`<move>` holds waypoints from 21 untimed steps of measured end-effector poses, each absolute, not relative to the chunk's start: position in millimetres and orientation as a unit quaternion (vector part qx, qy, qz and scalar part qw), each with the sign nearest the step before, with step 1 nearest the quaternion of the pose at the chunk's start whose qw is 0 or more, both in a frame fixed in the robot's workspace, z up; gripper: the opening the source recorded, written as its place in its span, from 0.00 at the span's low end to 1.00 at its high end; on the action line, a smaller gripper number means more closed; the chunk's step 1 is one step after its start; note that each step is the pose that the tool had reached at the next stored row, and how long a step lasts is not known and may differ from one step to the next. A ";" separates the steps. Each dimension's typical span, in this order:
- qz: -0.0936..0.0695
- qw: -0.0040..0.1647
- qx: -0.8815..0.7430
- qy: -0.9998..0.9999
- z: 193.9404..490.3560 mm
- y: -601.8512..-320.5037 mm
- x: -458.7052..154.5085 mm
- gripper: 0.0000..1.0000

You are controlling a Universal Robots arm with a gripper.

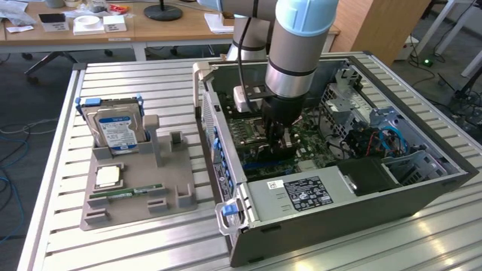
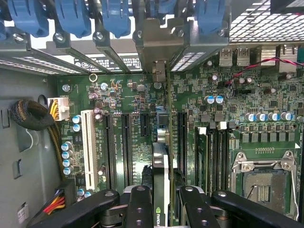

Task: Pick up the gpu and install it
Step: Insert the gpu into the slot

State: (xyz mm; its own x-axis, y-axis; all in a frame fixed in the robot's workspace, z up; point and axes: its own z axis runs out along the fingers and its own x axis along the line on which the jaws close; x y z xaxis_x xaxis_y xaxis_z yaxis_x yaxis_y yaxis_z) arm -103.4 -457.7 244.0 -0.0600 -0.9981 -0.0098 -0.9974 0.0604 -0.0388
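Observation:
My gripper (image 1: 277,142) reaches down into the open computer case (image 1: 339,214), just over the green motherboard (image 1: 305,148). In the wrist view the gripper (image 2: 164,211) is shut on the gpu (image 2: 160,156), which I see edge-on as a thin dark card. The card runs from between my black fingers (image 2: 140,209) towards its metal bracket (image 2: 160,45) at the case's rear slots. It stands in line with the black expansion slots (image 2: 127,147) on the motherboard (image 2: 118,95). Whether its lower edge sits in a slot I cannot tell.
A grey parts holder (image 1: 135,197) lies at the exterior view's left with a hard drive (image 1: 117,132), a processor chip (image 1: 109,176) and a memory stick (image 1: 124,193). Blue slot latches (image 2: 71,16), a cable bundle (image 2: 33,116) and the processor socket (image 2: 263,183) surround the card.

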 end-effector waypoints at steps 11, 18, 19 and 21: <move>-0.011 0.017 -0.685 0.728 242.8 -457.7 -103.5 0.27; -0.011 0.017 -0.685 0.728 242.2 -457.7 -103.5 0.27; -0.011 0.017 -0.685 0.728 242.1 -457.7 -103.6 0.27; -0.011 0.017 -0.685 0.728 242.1 -457.7 -103.6 0.27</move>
